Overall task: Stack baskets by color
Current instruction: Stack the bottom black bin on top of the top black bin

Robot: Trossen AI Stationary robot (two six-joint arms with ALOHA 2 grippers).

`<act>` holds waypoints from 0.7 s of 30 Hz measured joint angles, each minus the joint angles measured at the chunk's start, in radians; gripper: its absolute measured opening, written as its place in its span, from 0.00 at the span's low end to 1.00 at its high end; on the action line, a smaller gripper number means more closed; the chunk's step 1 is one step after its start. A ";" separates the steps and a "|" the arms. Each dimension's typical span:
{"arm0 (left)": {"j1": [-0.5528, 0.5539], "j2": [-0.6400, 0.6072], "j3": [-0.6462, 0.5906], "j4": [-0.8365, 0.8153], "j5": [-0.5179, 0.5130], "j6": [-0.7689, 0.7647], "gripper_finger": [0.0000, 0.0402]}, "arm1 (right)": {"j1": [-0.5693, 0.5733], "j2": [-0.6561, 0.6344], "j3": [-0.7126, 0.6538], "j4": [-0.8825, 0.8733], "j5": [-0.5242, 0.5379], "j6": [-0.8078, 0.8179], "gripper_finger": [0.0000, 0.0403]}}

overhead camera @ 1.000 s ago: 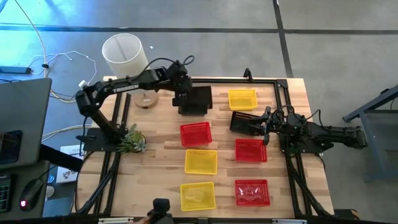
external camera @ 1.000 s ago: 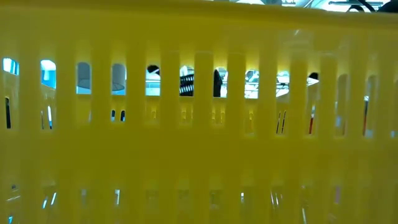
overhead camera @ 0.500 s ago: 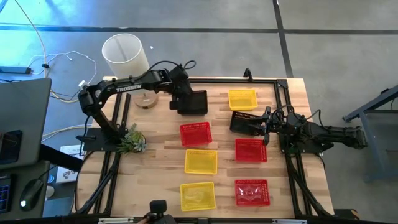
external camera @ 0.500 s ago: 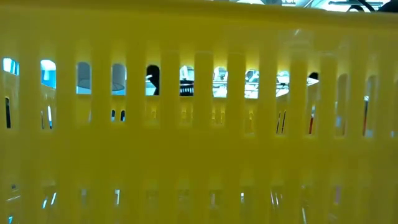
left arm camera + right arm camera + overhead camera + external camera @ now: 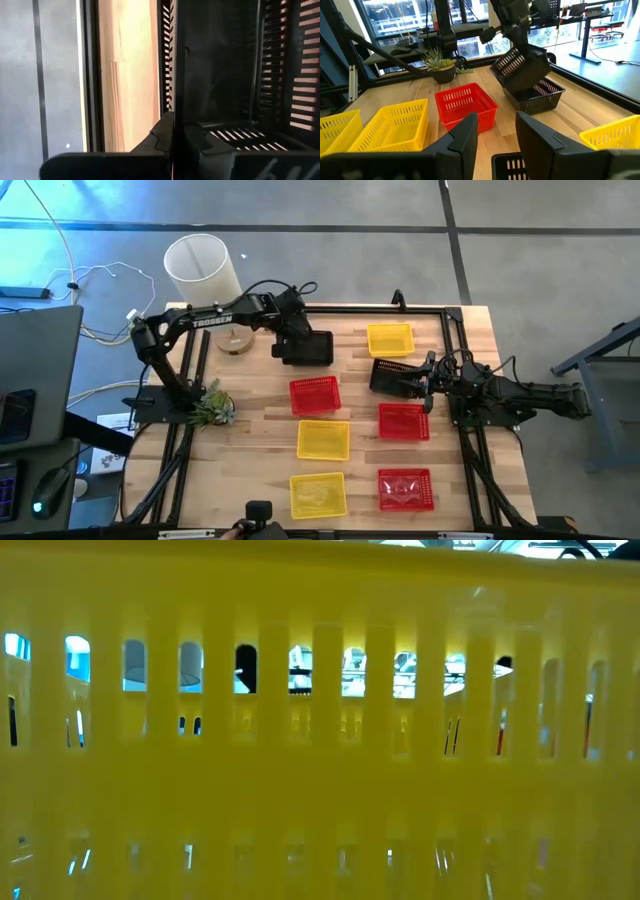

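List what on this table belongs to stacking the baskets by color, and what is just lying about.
Belongs to the job:
- yellow baskets
- red baskets
- held black basket, tilted in the left gripper above a second black basket
- third black basket at the open right gripper

Lying about:
- white lamp
- potted plant

Low view blocked by yellow basket (image 5: 320, 790).

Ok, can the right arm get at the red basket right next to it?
Probably yes. The right gripper is open and sits just beside that red basket, which has nothing on it. It would only have to leave the black basket at its fingertips first.
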 joint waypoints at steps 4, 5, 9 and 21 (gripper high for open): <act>0.000 0.028 0.000 0.015 0.004 0.019 0.00 | 0.000 0.000 0.000 0.000 0.000 0.000 0.30; 0.000 0.032 0.000 0.022 0.006 0.018 0.00 | 0.000 0.000 0.000 0.000 0.000 0.000 0.30; 0.008 0.046 0.000 0.033 0.008 0.017 0.00 | 0.000 0.000 0.000 0.000 0.000 0.000 0.30; 0.018 0.060 0.000 0.034 0.039 0.023 0.02 | 0.000 0.000 0.000 0.000 0.000 0.000 0.30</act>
